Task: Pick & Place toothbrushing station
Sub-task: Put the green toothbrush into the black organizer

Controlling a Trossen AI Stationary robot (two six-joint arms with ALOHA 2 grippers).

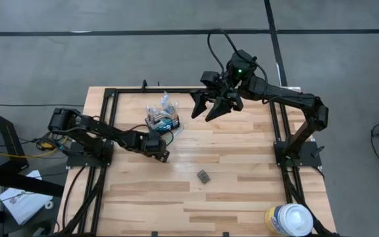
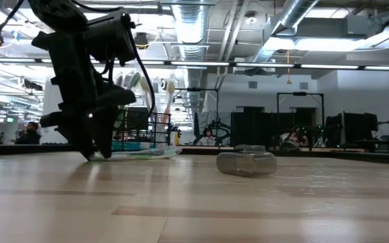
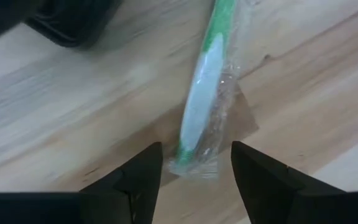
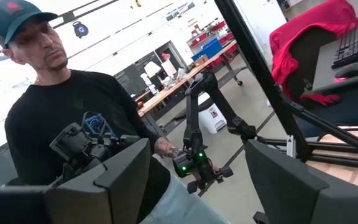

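A green-and-white toothbrush [image 3: 199, 106] in a clear wrapper lies flat on the wooden table beside the black wire-mesh caddy [image 1: 162, 120], which holds more brushes and tubes. My left gripper [image 3: 194, 186] points steeply down over the brush's near end, open, one finger on either side of it, with no touch showing. In the low view this gripper [image 2: 96, 154] stands just above the tabletop, and the brush [image 2: 144, 153] stretches away from it. My right gripper [image 1: 212, 105] hangs open, high above the table's far middle, holding nothing.
A small dark grey block [image 1: 204, 176] lies near the table's middle. A large white round canister [image 1: 288, 220] stands at the near right corner. A black frame [image 1: 110, 92] borders the table. A person [image 4: 73, 106] shows beyond the table in the right wrist view.
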